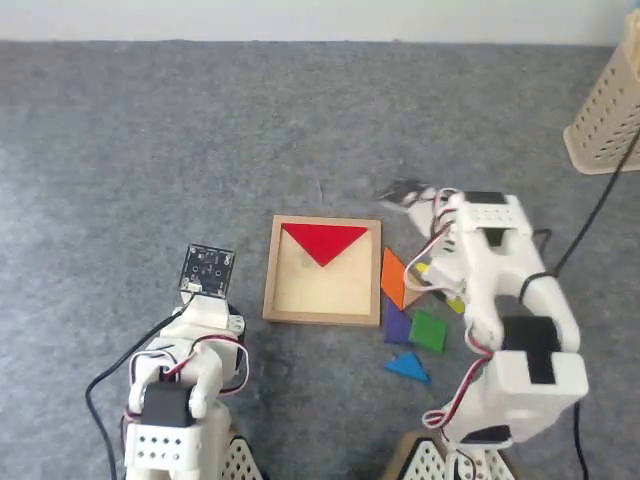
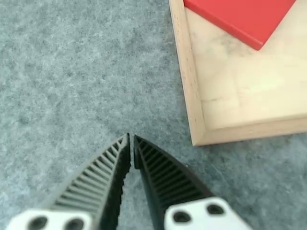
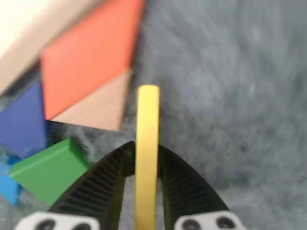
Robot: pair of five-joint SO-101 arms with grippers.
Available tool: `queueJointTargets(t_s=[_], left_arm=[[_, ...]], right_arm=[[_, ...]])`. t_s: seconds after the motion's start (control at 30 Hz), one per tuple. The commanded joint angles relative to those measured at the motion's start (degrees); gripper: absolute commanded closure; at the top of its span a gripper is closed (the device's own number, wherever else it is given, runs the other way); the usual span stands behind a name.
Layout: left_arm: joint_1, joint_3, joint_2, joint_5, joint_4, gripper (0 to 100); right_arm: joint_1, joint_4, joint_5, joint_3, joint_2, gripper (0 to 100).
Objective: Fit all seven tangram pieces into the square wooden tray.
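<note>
The square wooden tray (image 1: 273, 285) (image 2: 192, 100) lies at the table's middle with a red triangle (image 1: 324, 241) (image 2: 244, 19) in its far part. Right of it lie an orange piece (image 1: 393, 277) (image 3: 91, 60), a tan piece (image 3: 98, 110), a purple piece (image 1: 396, 326) (image 3: 21, 120), a green square (image 1: 429, 331) (image 3: 50, 170) and a blue triangle (image 1: 407, 367). My right gripper (image 3: 144, 151) is shut on a yellow piece (image 3: 147, 143) held on edge, just right of the orange piece. My left gripper (image 2: 130, 140) is shut and empty, near the tray's near left corner.
A perforated beige holder (image 1: 610, 110) stands at the far right edge. Grey felt covers the table, with wide bare room to the left and far side of the tray. The dark thing at the right arm's far end is its own wrist camera board.
</note>
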Motion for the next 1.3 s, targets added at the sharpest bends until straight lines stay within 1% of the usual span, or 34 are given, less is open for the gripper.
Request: queueJointTargets(t_s=[0.0,0.2,0.27,0.33,0.4,0.53,0.67,0.77,0.93,1.03,1.13,1.27], left_arm=[[-0.3,-1.1,-1.2,0.4,0.4,99],[-0.3,-1.1,-1.2,0.4,0.4,99],[-0.3,-1.1,-1.2,0.4,0.4,99],[-0.3,-1.1,-1.2,0.4,0.4,99],[-0.3,-1.1,-1.2,0.4,0.4,99],[-0.3,-1.1,-1.2,0.4,0.4,99],[-0.3,-1.1,-1.2,0.4,0.4,99],[-0.3,-1.1,-1.2,0.4,0.4,99],[-0.3,-1.1,-1.2,0.4,0.4,99],[-0.3,-1.1,-1.2,0.4,0.4,99],[-0.3,-1.1,-1.2,0.4,0.4,99],[-0.3,-1.1,-1.2,0.4,0.4,99]], right_arm=[[0.7,4.2,-4.6,-7.4,-2.9,99.1],[-0.9,8.4,-4.8,-8.4,-12.5,99.2],[-2.9,9.6,-4.7,-8.5,-15.9,99.2],[-6.8,10.9,-3.1,-8.5,-18.9,99.2],[-12.3,12.1,-1.4,-8.6,-20.8,99.2],[-23.2,12.0,-0.7,-8.7,-21.3,99.2],[-30.5,11.6,4.4,-8.8,-18.9,99.2],[-31.9,10.1,4.8,-11.0,-14.5,99.2],[-32.0,10.4,5.0,-18.8,-2.8,99.2],[-33.6,10.5,5.4,-23.6,3.3,99.2],[-35.3,10.5,8.4,-26.7,6.5,99.2],[-35.7,9.8,12.6,-27.7,7.5,99.1]])
